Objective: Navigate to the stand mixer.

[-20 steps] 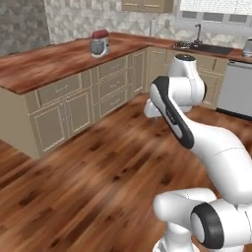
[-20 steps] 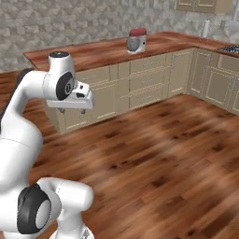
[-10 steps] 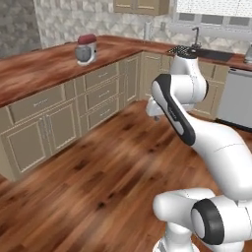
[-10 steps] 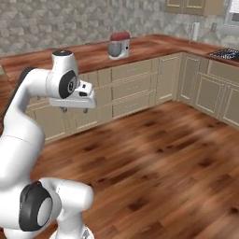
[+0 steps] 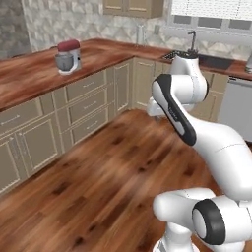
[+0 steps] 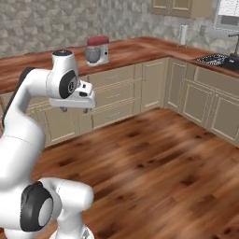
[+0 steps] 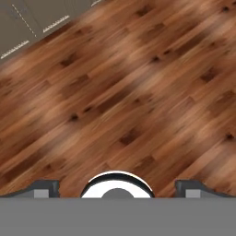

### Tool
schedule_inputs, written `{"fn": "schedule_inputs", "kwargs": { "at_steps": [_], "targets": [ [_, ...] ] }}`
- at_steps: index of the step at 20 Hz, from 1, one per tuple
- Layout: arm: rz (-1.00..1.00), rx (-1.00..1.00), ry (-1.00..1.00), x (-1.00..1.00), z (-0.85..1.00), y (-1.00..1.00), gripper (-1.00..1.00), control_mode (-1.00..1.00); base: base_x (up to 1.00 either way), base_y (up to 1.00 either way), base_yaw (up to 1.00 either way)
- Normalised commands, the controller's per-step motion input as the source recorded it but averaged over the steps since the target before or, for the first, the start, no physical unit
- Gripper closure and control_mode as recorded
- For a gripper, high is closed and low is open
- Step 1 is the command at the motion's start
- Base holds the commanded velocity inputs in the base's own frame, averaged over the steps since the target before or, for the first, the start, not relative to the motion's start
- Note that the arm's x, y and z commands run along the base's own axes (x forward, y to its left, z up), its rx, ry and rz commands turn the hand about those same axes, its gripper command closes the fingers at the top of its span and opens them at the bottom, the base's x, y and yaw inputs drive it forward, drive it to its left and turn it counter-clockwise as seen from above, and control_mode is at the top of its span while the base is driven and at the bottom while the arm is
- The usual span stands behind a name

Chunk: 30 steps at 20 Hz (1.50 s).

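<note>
Wood-floored kitchen ahead of you; stand mixer (image 5: 68,56) (image 6: 97,50) upper left on countertop (image 5: 29,74); gripper (image 7: 118,189) spread wide, empty, over floor (image 7: 129,101).

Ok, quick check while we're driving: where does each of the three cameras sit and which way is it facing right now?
Left base view: behind the arm on its left, facing the wooden counter with the red-headed, grey-bowled stand mixer; white arm rises lower right.
Right base view: behind the arm on its right, facing the same counter and mixer; arm rises lower left, gripper pointing down.
Hand view: on the hand, facing down at the wood floor; wide-apart fingertips at bottom.
Shared: both base views show mixer, cabinets, floor.
</note>
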Motion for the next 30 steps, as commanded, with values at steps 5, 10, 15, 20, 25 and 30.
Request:
{"fn": "schedule_inputs", "kwargs": {
  "at_steps": [5, 10, 15, 20, 25, 30],
  "targets": [
    [0.0, 0.0, 0.0, 0.0, 0.0, 0.0, -1.0, 1.0, 1.0, -0.24, 0.2],
    [0.0, 0.0, 0.0, 0.0, 0.0, 0.0, -1.0, 1.0, 1.0, -0.13, 0.56],
    [0.0, 0.0, 0.0, 0.0, 0.0, 0.0, -1.0, 1.0, 1.0, -0.26, 0.66],
    [0.0, 0.0, 0.0, 0.0, 0.0, 0.0, -1.0, 1.0, 1.0, -0.72, 0.43],
    [0.0, 0.0, 0.0, 0.0, 0.0, 0.0, -1.0, 1.0, 1.0, -0.9, 0.24],
    [0.0, 0.0, 0.0, 0.0, 0.0, 0.0, -1.0, 1.0, 1.0, -0.81, 0.22]
  ]
}}
